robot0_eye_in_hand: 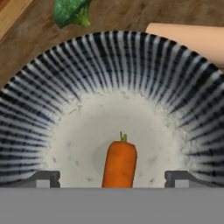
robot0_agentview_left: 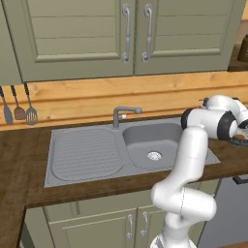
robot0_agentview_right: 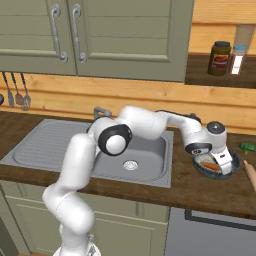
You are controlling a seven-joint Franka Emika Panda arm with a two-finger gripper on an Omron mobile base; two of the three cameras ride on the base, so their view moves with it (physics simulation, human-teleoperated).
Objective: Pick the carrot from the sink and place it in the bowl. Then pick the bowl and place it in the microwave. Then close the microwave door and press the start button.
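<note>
The small orange carrot lies on the pale floor of the ribbed dark bowl, leaf end pointing away from the hand. My gripper hovers just above it, open, its two fingertips spread wide on either side and touching nothing. In the right base view the bowl sits on the wooden counter right of the sink, with the carrot inside and the gripper over it. The left base view shows the bowl at the right edge, beyond the grey sink. The microwave and its door are out of view.
A green broccoli and a pale rolling pin lie on the counter just past the bowl. A faucet stands behind the basin. Jars sit on a shelf above. Utensils hang at the left wall.
</note>
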